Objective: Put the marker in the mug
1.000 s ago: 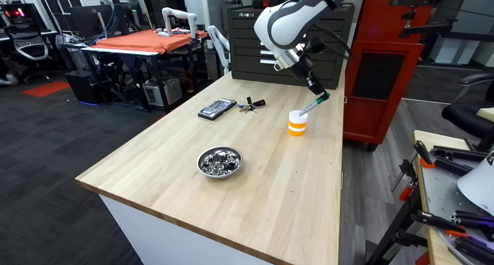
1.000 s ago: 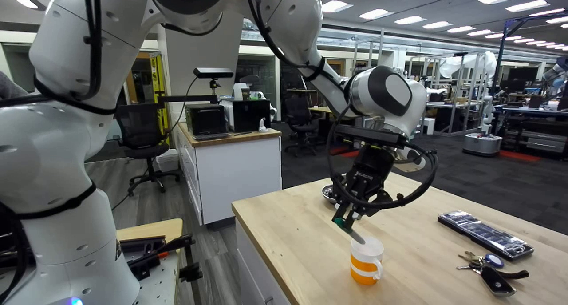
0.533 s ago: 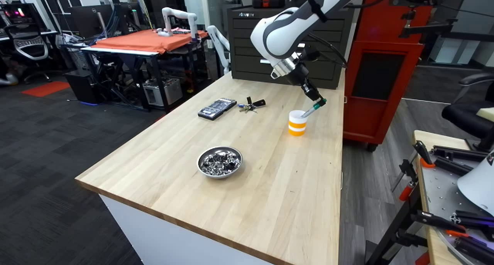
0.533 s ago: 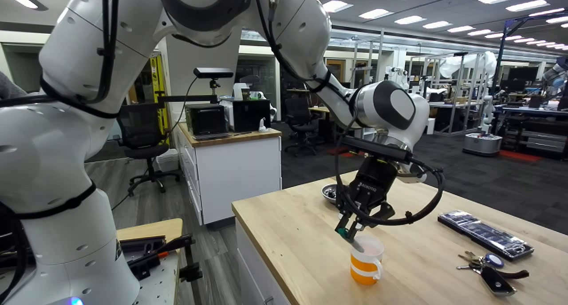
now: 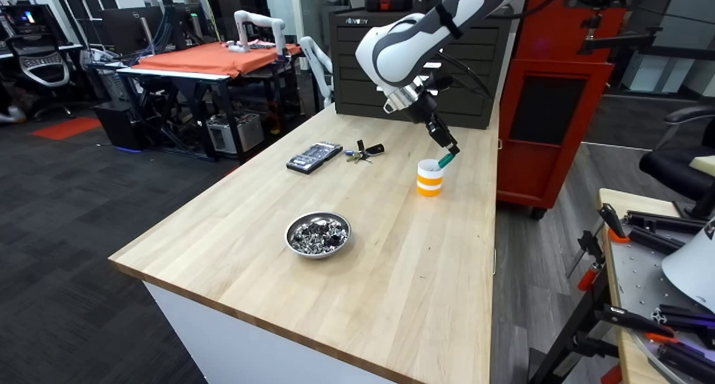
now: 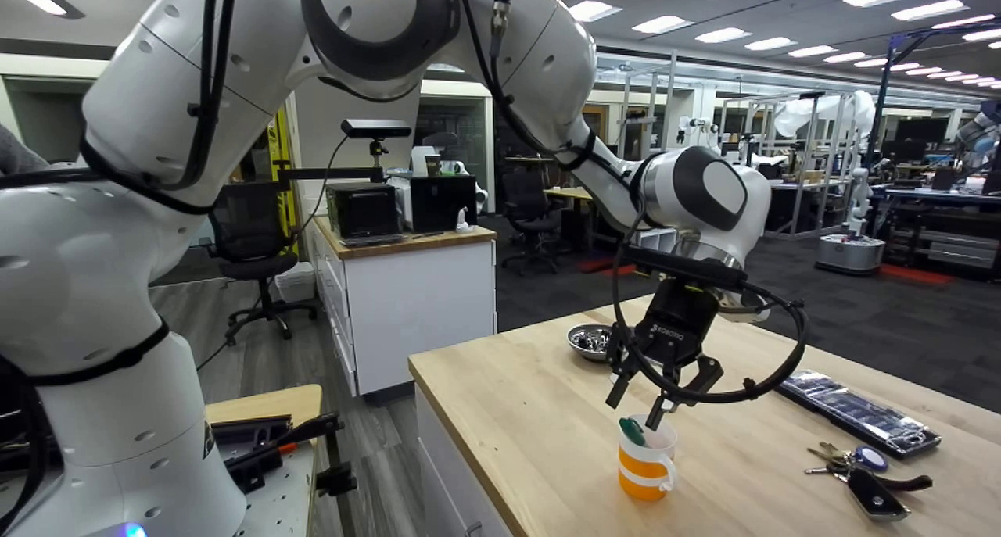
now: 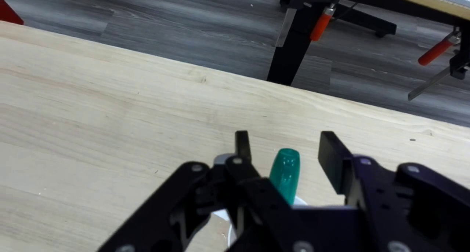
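Marker (image 5: 446, 160) is leaning inside the mug (image 5: 429, 179) in an exterior view, its green end poking past the rim, its lower end hiding within. The mug is standing upright on the table (image 5: 385, 300).

In an exterior view the hand (image 6: 635, 409) is hanging just above the rim, spread apart and gripping nothing, while the green end is slanting over the mug's edge.

In the wrist view the two fingers (image 7: 332, 160) are flanking the green end, with a gap showing on either side of its tip.

By its look, the marker is probably handling as something light, stiff and smooth; that glossy end is likely offering little friction to a loose pinch. Release seems done, so the placing is looking complete. Were a fresh hold needed, that end would be inviting an even squeeze from both sides, just above the rim.
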You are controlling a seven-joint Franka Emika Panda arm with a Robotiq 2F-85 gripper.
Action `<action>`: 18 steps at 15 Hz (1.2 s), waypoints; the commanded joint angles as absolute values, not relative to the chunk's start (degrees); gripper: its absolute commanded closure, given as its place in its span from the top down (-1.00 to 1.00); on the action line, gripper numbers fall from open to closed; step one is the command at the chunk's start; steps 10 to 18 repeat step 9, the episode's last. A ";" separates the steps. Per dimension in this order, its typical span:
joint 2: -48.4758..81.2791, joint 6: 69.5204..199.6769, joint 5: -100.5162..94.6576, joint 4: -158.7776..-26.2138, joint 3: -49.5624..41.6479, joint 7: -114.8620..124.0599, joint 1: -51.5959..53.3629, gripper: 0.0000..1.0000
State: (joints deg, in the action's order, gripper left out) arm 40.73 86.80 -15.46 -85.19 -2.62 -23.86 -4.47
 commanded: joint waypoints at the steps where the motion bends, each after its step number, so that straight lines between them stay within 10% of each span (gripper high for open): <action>1: 40.23 88.05 -16.56 -83.65 -1.86 -24.24 -5.19 0.66; 5: 40.82 88.56 -16.78 -83.27 -1.89 -23.63 -4.99 1.00; 18: 41.05 88.76 -16.89 -83.26 -1.81 -23.64 -4.96 1.00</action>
